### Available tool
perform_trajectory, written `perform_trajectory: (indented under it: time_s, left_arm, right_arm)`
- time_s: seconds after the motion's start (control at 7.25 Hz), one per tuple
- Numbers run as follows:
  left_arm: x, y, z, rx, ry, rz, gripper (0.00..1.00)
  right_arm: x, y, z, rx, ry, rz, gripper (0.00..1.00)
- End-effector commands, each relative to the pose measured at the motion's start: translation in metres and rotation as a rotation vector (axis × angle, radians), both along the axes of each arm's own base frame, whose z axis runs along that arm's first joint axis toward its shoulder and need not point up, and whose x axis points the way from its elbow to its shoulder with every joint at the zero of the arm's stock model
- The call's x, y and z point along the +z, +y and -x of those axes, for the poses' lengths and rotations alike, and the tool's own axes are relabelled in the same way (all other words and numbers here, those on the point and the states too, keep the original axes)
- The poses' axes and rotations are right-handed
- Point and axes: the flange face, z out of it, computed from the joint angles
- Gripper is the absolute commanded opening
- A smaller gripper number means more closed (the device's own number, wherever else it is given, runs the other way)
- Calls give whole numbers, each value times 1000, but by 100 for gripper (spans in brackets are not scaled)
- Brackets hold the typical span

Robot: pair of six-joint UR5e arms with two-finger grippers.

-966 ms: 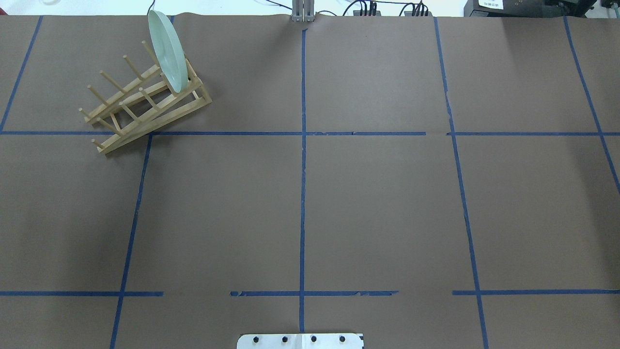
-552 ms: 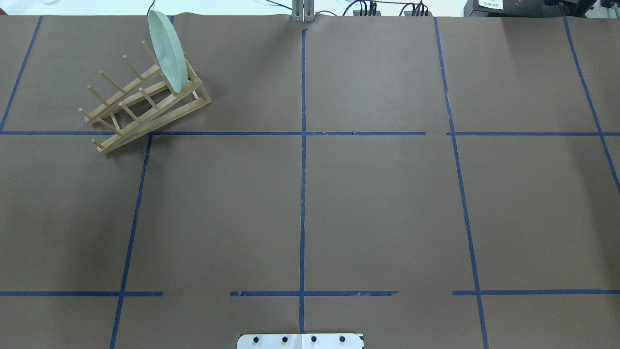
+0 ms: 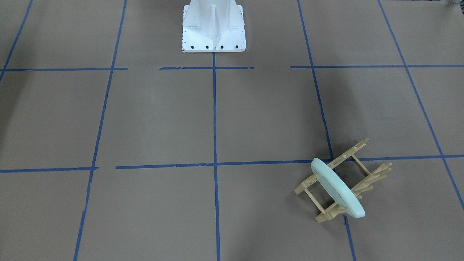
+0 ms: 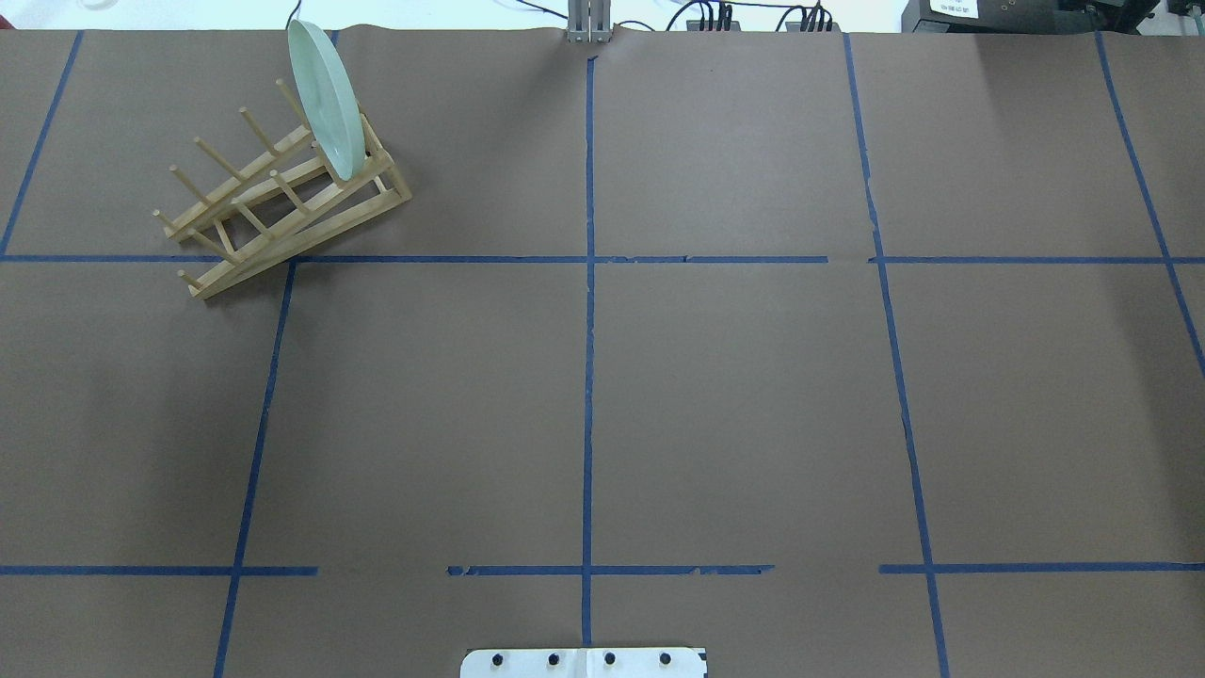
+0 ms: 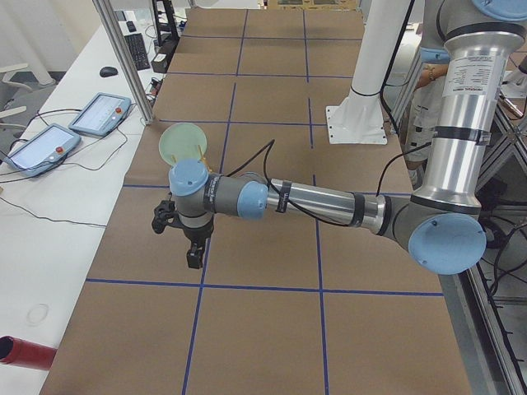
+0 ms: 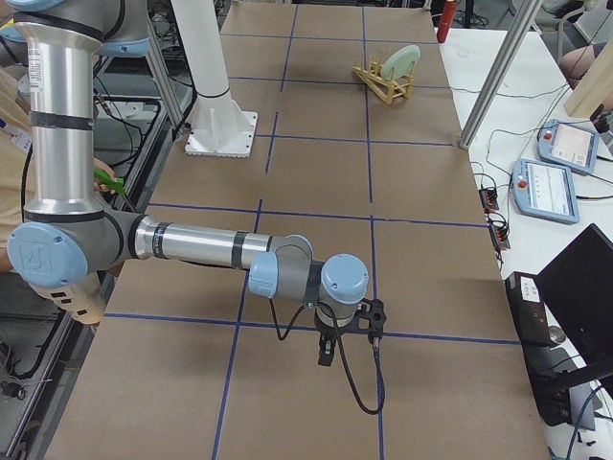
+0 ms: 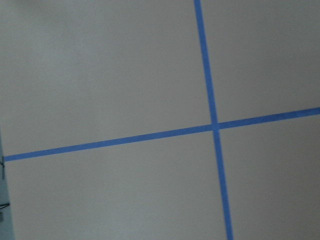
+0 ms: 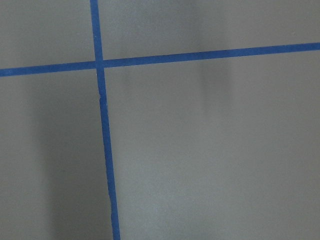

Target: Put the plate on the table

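Front-facing view: the plate (image 3: 337, 188) stands on edge, tilted, in the end slot of the wooden rack (image 3: 362, 170), which sits on the desk (image 3: 145, 119) across a blue tape line (image 3: 214, 119), well apart from the white robot base (image 3: 214, 25). So the plate is in the rack and not flat on the desk. Overhead view: same plate (image 4: 326, 99) at the rack's (image 4: 273, 202) far end, near the desk's far edge on the robot's left side. We get only a strip of the base (image 4: 584, 662) here. Left side view: this is the only view of the left arm (image 5: 313, 200). It reaches out high over the desk, and its wrist covers the foot of the plate (image 5: 183, 141) and most of the rack. From this angle we cannot tell whether the left jaws are spread or pressed together. Two tablets (image 5: 100, 113) lie on the white bench beside. Right side view: the right arm (image 6: 201, 244) hangs over the desk's opposite end, well apart from the plate (image 6: 403, 59). The right jaws are spread wide open. Left wrist view: only bare desk and a tape crossing (image 7: 214, 125). Right wrist view: the same, with another crossing (image 8: 98, 64).
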Motion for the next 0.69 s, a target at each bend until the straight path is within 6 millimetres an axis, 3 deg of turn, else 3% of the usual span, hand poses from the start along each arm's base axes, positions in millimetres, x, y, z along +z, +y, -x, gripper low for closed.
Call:
perform_trajectory:
  time_s: [0.0, 0.14, 0.28, 0.55]
  left_arm:
    - [-105, -29, -75, -172, 299, 51, 100]
    - [-145, -45, -140, -177, 404, 127, 100]
    - [-178, -68, -176, -201, 500, 151, 100]
    - [-195, -74, -174, -314, 651, 109, 100]
  right_arm:
    - [0, 0, 0, 0, 0, 0, 100]
    - [0, 0, 0, 0, 0, 0, 100]
    - [0, 0, 0, 0, 0, 0, 100]
    - [0, 0, 0, 0, 0, 0, 100]
